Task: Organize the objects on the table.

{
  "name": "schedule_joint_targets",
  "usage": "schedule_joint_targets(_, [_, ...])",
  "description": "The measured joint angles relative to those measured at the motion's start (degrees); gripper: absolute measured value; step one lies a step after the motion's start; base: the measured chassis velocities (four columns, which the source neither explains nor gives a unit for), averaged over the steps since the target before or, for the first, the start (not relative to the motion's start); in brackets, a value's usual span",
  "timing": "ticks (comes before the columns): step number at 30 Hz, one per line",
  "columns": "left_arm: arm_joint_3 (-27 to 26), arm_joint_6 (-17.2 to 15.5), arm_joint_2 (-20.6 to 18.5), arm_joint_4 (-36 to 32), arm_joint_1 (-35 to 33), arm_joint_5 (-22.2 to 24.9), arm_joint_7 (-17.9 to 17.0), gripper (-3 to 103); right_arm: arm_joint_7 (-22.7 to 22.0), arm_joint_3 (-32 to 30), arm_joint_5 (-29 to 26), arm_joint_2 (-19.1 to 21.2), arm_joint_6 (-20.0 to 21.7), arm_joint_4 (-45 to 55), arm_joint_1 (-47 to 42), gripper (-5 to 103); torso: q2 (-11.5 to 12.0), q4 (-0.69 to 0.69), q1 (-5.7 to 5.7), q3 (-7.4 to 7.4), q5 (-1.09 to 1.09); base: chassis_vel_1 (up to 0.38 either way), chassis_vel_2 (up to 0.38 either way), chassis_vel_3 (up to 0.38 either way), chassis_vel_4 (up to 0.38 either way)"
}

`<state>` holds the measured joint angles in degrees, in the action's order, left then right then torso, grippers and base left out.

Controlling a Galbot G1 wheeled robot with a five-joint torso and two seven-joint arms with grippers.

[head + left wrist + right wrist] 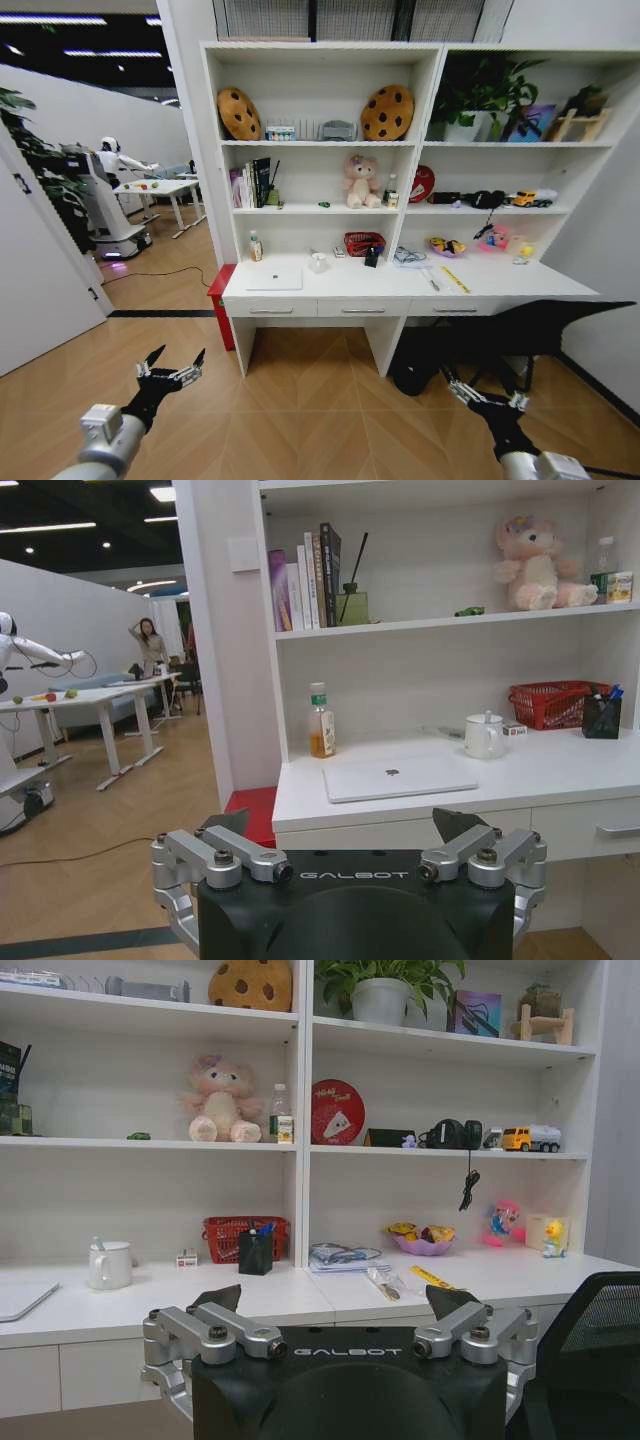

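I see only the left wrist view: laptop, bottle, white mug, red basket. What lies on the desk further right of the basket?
Observer: A purple bowl and a yellow ruler lie on the desk's right half.
Operator: Does something stand before that part?
Observer: Yes, a black chair.
Operator: Where is the right tool?
Observer: Open, well above the floor, near that chair.

Silver laptop (22,1301) cut off at the right wrist view's edge
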<state>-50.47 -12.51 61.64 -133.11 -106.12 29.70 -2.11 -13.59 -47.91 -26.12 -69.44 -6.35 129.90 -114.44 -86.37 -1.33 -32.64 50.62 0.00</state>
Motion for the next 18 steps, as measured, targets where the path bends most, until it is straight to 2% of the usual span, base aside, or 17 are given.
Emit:
schedule_joint_targets(6, [0.00, 0.00, 0.00, 0.00, 0.00, 0.00, 0.00, 100, 0.00, 0.00, 0.00, 0.00, 0.00, 0.00, -0.02, 100, -0.01, -0.02, 0.02, -0.01, -0.06, -0.065, 0.062, 0.083, -0.030])
schedule_joint_targets(8, [0.00, 0.00, 0.00, 0.00, 0.00, 0.00, 0.00, 100, -0.01, 0.00, 0.00, 0.00, 0.00, 0.00, 0.00, 100, -0.01, 0.02, 0.01, -0.01, -0.01, -0.092, 0.065, 0.166, -0.057])
schedule_joint_targets(9, [-0.01, 0.01, 0.00, -0.02, -0.01, 0.00, -0.04, 100, 0.01, 0.01, 0.00, 0.01, 0.01, -0.01, 0.03, 100, 0.03, 0.07, -0.06, 0.02, 0.13, -0.101, 0.136, 0.166, -0.069])
schedule_joint_targets(11, [0.00, 0.01, 0.00, 0.00, 0.00, 0.00, -0.02, 100, 0.00, -0.01, 0.00, 0.01, 0.01, -0.01, 0.02, 100, 0.05, 0.00, -0.11, 0.03, -0.09, -0.112, 0.039, 0.068, -0.043])
schedule_joint_targets(12, [0.00, 0.01, 0.00, 0.00, 0.00, 0.00, -0.02, 100, 0.00, -0.01, 0.00, 0.01, 0.01, -0.01, 0.02, 100, 0.05, 0.00, -0.11, 0.03, -0.09, -0.123, 0.039, 0.013, -0.018])
schedule_joint_targets(14, [0.00, 0.01, 0.00, -0.01, 0.00, 0.00, -0.01, 100, 0.00, 0.00, 0.00, 0.00, 0.00, -0.01, 0.01, 100, 0.02, -0.02, -0.03, 0.01, 0.07, -0.012, 0.009, 0.004, -0.054])
schedule_joint_targets(18, [0.00, 0.01, 0.00, -0.01, 0.00, 0.00, -0.01, 100, 0.00, 0.00, 0.00, 0.00, 0.00, -0.01, 0.00, 100, 0.00, 0.00, 0.01, 0.00, -0.05, 0.028, -0.018, -0.018, 0.014])
